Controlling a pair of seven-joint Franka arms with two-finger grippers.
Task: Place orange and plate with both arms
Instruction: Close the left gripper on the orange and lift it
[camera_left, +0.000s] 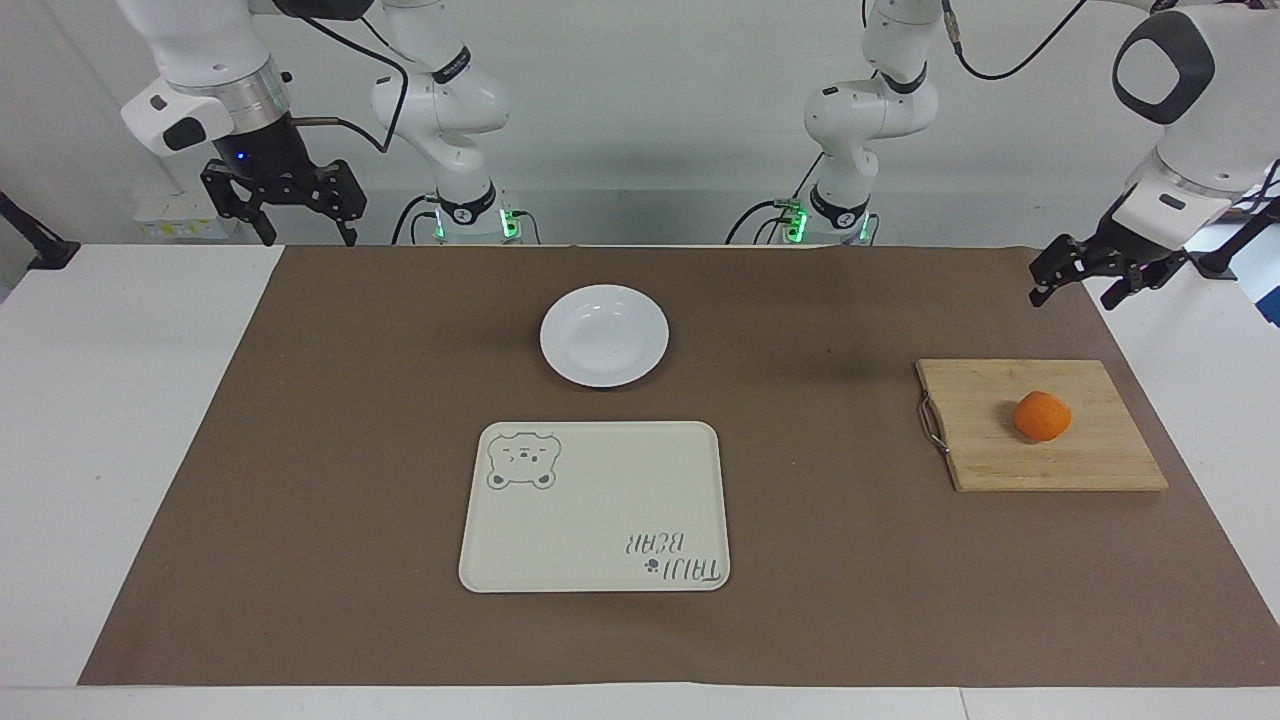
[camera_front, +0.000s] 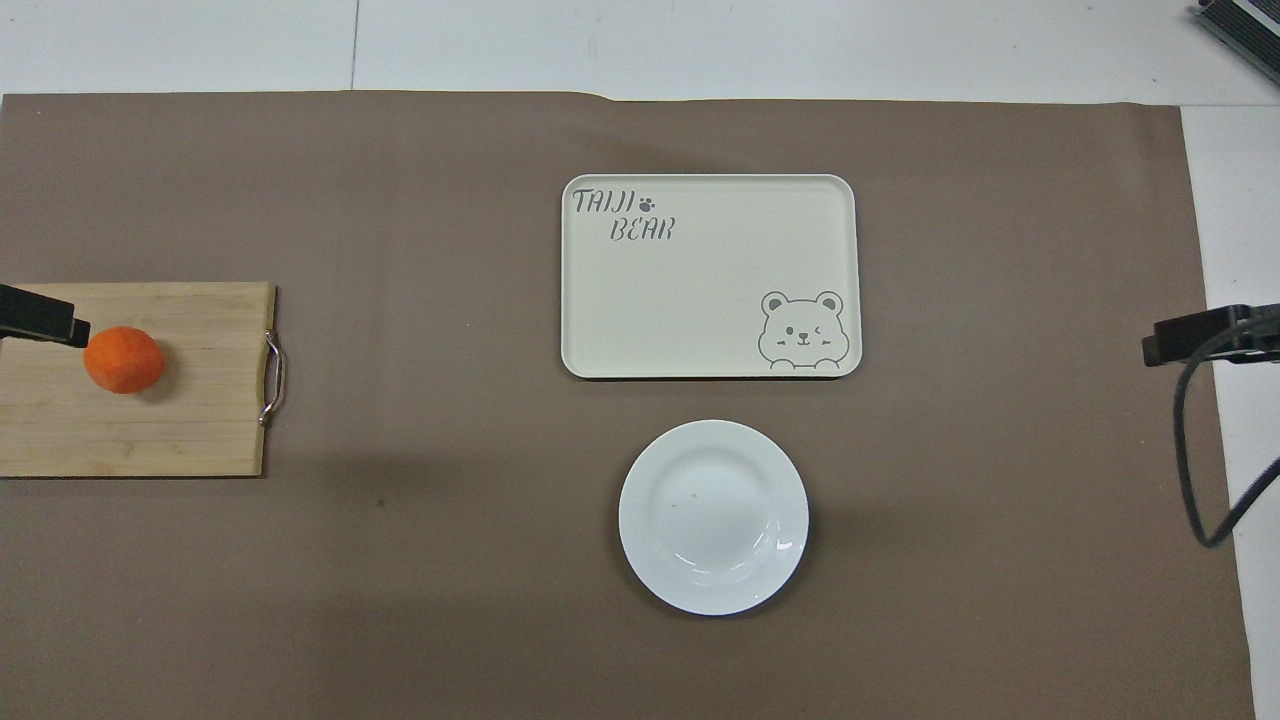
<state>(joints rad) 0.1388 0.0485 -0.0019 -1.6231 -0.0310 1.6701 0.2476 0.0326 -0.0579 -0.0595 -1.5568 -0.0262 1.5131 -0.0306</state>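
Brown mat on white table | orange on cutting board, frame right: light, rolls, grip its sides | plate upper centre: glossy, fragile, take rim | left gripper, right gripper both released, empty

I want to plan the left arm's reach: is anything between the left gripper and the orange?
Nothing visible is. The orange sits alone on the cutting board, uncovered, and the left gripper hangs open in the air above the mat's corner, at the left arm's end of the table, with only bare mat and board between them.
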